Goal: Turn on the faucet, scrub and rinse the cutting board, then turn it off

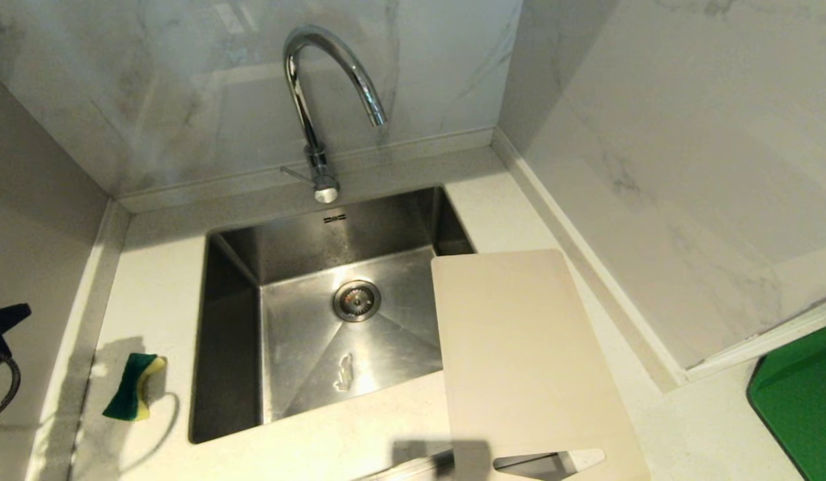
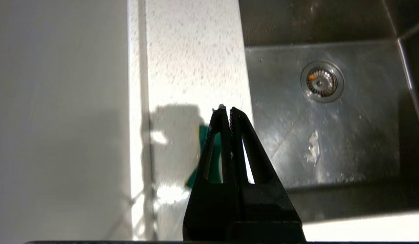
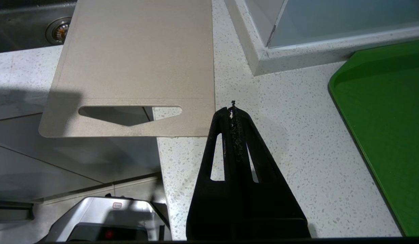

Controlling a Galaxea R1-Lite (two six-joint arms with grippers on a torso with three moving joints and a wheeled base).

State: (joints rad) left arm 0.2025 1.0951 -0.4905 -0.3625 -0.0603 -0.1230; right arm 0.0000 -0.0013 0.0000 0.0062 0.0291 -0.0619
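The chrome gooseneck faucet (image 1: 317, 100) stands behind the steel sink (image 1: 239, 280), with its small lever (image 1: 294, 175) sticking out to the left at the base. No water runs from the spout. The beige cutting board (image 1: 519, 354) lies on the counter to the right of the sink, one edge over the basin and its slot handle (image 3: 128, 114) past the counter's front edge. My left gripper (image 2: 228, 109) is shut and empty, above the counter left of the sink. My right gripper (image 3: 232, 110) is shut and empty, over the counter beside the board's handle end.
A green and yellow sponge (image 1: 132, 386) lies on the counter left of the sink, partly hidden behind the left fingers (image 2: 216, 135) in the left wrist view. A bright green tray (image 1: 800, 401) sits at the far right. Marble walls close in the corner behind and to the right.
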